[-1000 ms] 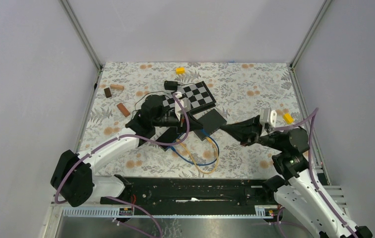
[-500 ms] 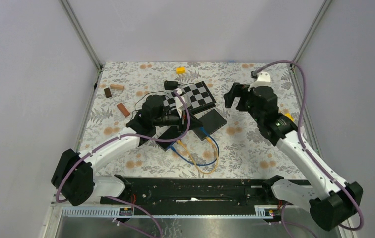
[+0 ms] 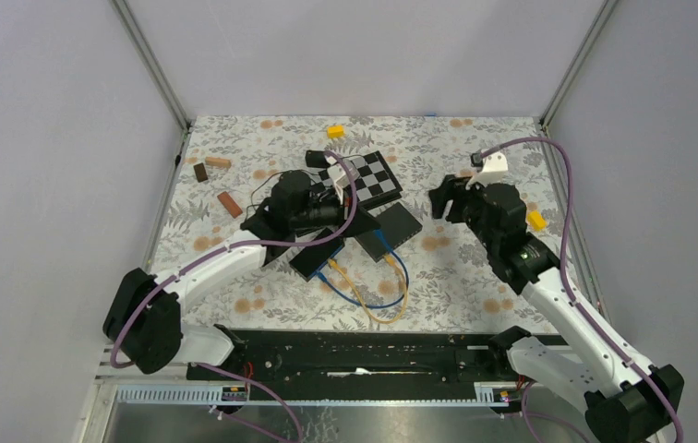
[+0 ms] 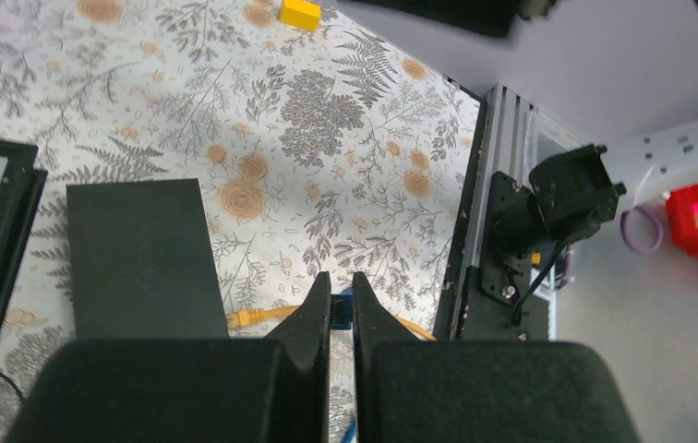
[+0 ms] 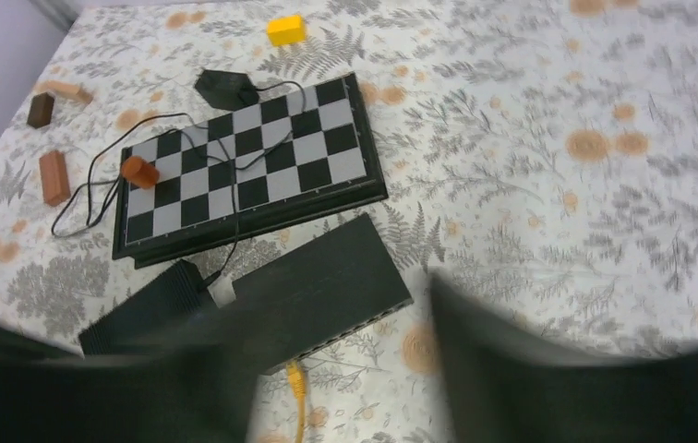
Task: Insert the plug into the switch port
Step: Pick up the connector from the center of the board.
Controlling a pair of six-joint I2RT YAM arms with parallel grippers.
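Nearest the arm bases, a loose orange-yellow network cable (image 4: 255,317) and a thin blue cable (image 3: 403,275) loop on the floral-print tablecloth (image 5: 558,185), slack enough to give a plug room to travel. Just past the loops, the left gripper (image 4: 341,277) is clenched, tips almost touching. A small blue plastic plug (image 4: 341,311) sits in the narrow slot between its fingers. I read that as a pinch grip held well above the cloth, right beside the switch, so the plug can be steered at a port. Plug's long axis seems to run along the fingers, toward the tips. Which end is the nose I cannot tell, too little of it shows. Next out, the flat black rectangular network switch (image 5: 327,291) lies flat on the cloth, a small gap from the board's near edge. In the right wrist view its long axis runs from lower left to upper right. Its port face looks toward the near side, where a yellow plug (image 5: 295,374) sits in one port, so that is the face to aim for. Right gripper (image 5: 341,388) is released, blurred fingers spread with nothing between them. It hovers above and right of the switch, probably placed to steady the box. Farthest, a black-and-white checkered game board (image 5: 244,157) lies flat behind the switch, clear of the port face.
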